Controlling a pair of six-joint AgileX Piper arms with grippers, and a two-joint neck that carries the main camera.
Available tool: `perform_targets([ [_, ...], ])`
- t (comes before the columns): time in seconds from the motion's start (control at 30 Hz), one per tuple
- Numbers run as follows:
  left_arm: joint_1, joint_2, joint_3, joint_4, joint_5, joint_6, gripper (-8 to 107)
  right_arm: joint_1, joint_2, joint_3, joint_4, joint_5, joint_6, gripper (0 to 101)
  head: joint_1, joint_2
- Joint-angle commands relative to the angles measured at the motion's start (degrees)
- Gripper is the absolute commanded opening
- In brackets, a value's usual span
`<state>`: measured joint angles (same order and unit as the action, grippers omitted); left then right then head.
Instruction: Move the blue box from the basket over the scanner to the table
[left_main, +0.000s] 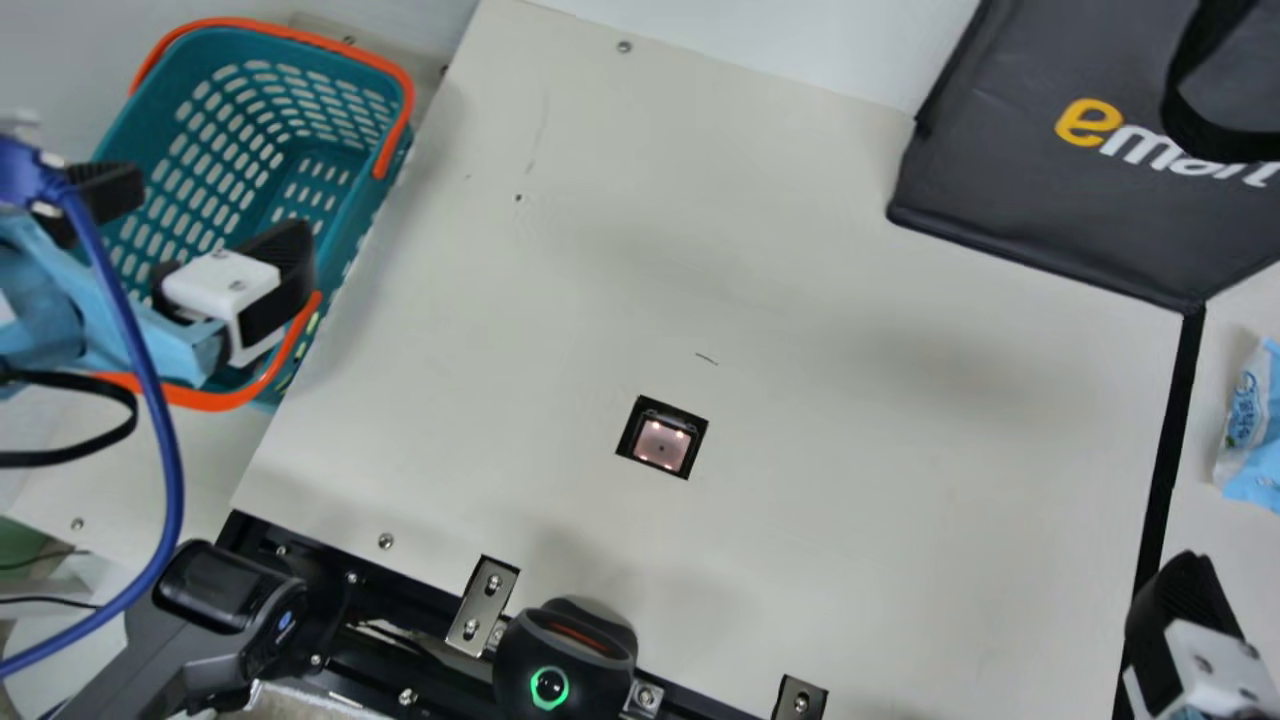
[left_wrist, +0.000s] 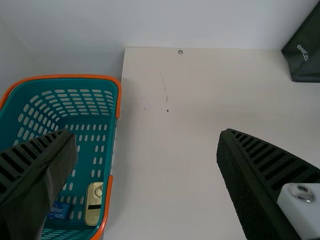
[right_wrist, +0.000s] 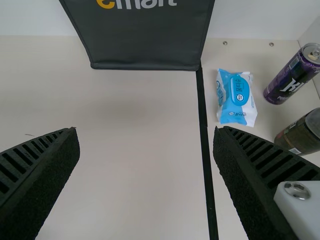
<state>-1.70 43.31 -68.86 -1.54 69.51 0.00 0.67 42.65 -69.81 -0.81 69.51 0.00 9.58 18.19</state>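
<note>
My left gripper (left_main: 215, 205) is above the near part of the teal basket (left_main: 375, 215), fingers spread with nothing between them. In the left wrist view, the left gripper (left_wrist: 147, 150) stands open above the basket (left_wrist: 114, 145) and the table edge. A blue box (left_wrist: 59, 210) lies on the basket floor, partly behind one finger, beside a gold-coloured item. The scanner's window (left_main: 662, 440) sits in the cream table (left_main: 800, 520). At the main view's lower right is my right gripper (left_main: 1180, 620); in the right wrist view, this gripper (right_wrist: 146, 150) is open and holds nothing.
The gold item (left_wrist: 93, 204) lies by the basket wall. A dark bag (left_main: 1050, 200) stands at the back right. Beyond the black strip (right_wrist: 205, 140) are a blue wipes pack (right_wrist: 237, 98), a purple can (right_wrist: 292, 75) and a dark jar (right_wrist: 302, 134). A black device (left_main: 565, 660) stands at the near edge.
</note>
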Motion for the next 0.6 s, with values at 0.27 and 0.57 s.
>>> perform_targets([
  [0.27, 0.72, 0.73, -0.08, 0.12, -0.16, -0.73, 90, 0.00, 0.00, 0.00, 0.00, 0.00, 0.00, 95, -1.66, 0.23],
  [0.57, 8.61, 7.30, -0.71, -0.69, -2.08, -4.58, 90, 0.00, 0.00, 0.00, 0.00, 0.05, 0.00, 95, -1.66, 0.23],
])
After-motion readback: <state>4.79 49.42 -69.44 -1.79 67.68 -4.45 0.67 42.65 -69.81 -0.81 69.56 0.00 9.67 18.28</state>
